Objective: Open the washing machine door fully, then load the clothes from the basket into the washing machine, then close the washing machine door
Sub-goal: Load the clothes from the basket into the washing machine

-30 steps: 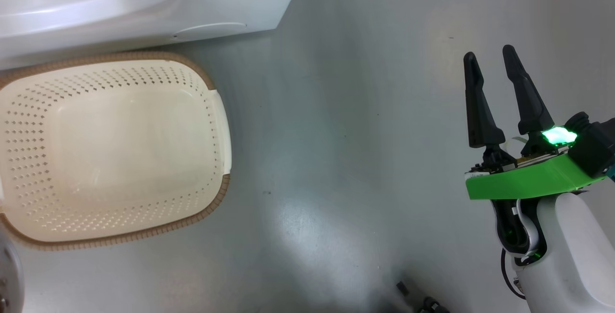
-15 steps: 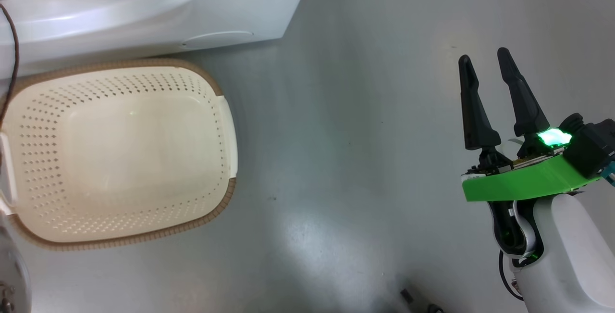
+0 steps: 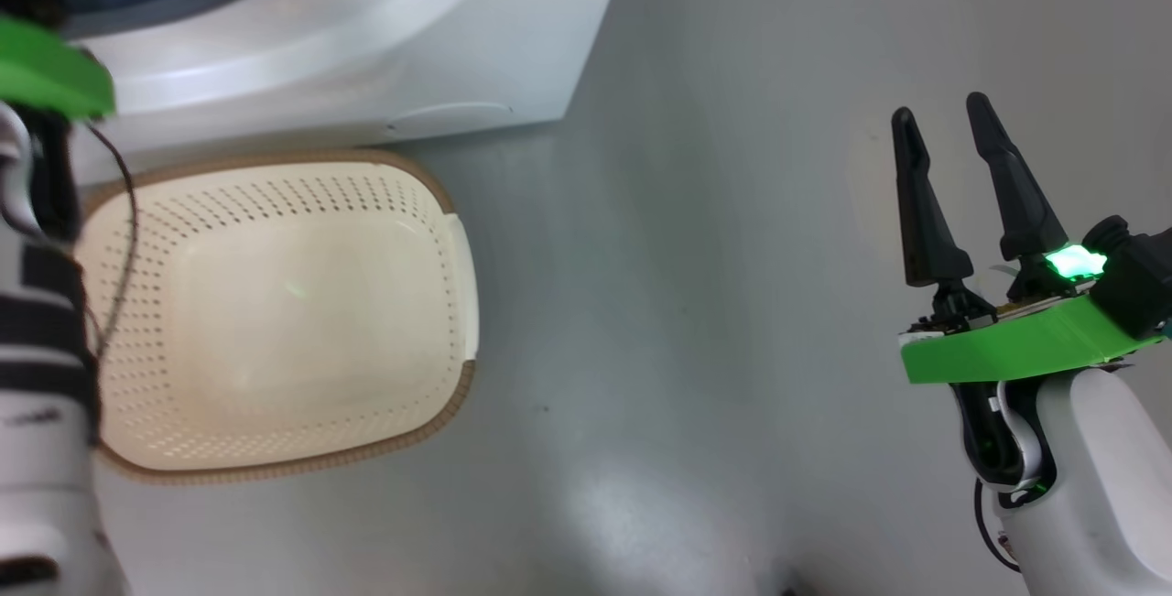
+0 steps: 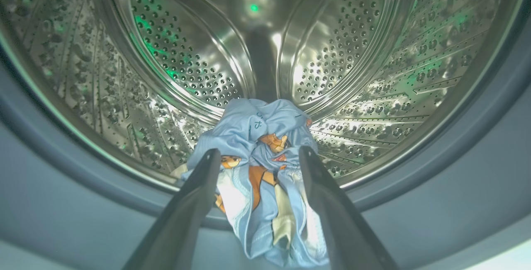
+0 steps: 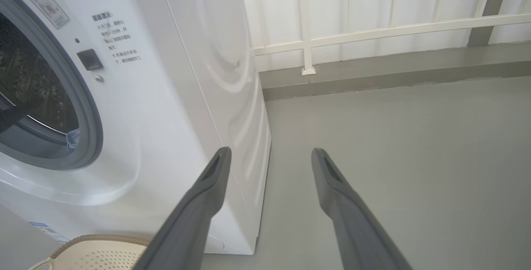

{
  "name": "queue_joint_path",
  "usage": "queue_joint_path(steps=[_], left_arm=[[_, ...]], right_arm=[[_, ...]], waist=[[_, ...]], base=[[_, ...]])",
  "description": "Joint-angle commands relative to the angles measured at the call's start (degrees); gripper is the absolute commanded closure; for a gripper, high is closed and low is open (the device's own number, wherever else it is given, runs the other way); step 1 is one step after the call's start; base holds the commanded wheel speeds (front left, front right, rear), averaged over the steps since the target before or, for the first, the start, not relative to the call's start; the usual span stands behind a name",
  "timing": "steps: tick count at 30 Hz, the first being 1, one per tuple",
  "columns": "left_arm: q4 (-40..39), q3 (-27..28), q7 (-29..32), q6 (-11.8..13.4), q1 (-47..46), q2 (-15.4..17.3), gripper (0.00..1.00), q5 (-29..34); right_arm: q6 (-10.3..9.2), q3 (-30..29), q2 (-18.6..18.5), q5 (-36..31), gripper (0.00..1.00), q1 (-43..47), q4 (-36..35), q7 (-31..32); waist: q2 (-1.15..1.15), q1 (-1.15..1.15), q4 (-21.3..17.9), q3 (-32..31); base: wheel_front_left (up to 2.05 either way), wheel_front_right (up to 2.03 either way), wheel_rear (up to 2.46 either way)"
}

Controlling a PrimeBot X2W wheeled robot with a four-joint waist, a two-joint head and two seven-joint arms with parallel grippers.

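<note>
In the head view the whole picture sits lower and further right than a moment before: the camera has moved, not the objects. This brings the left forearm (image 3: 37, 349) in at the left edge, reaching up toward the opening of the washing machine (image 3: 366, 56). In the left wrist view the left gripper (image 4: 258, 150) has just let go. Its jaws now stand spread, one on each side of the clothes (image 4: 253, 125), and pinch nothing. The light-blue printed bundle lies at the mouth of the drum (image 4: 186, 66), with its near end draped over the grey gasket (image 4: 62, 187) rather than fully inside. The basket (image 3: 284, 312) stands on the floor (image 3: 687, 303) against the front of the machine, empty as before, so loading appears complete apart from that overhang. The right gripper (image 3: 940, 108) hovers over bare floor, well apart from the basket, jaws spread and empty. The overhanging cloth probably needs pushing further in before the door is closed.
</note>
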Motion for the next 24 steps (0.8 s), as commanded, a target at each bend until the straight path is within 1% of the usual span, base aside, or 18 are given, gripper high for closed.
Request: queue_joint_path(steps=[1,12,24], left_arm=[[-2.8,1.5,-0.3,-0.3,2.7,1.9,0.0,-0.8],[-13.0,2.5,-0.3,-0.3,18.8,-1.5,0.0,-2.2],[-20.4,2.9,-0.3,-0.3,33.3,-3.3,0.0,-2.9]], right_arm=[[0.25,0.7,-0.9,-0.3,0.0,1.6,-1.0,-0.4],[0.25,-0.3,-2.9,-0.6,0.0,4.2,0.0,-0.4],[0.25,-1.2,-4.3,-0.6,0.0,9.3,0.8,-0.4]], waist=[[0.0,0.0,1.2,-1.9],[0.0,0.0,3.9,-8.2],[0.0,0.0,6.0,-15.7]], base=[[0.0,0.0,0.0],[0.0,0.0,0.0],[0.0,0.0,0.0]])
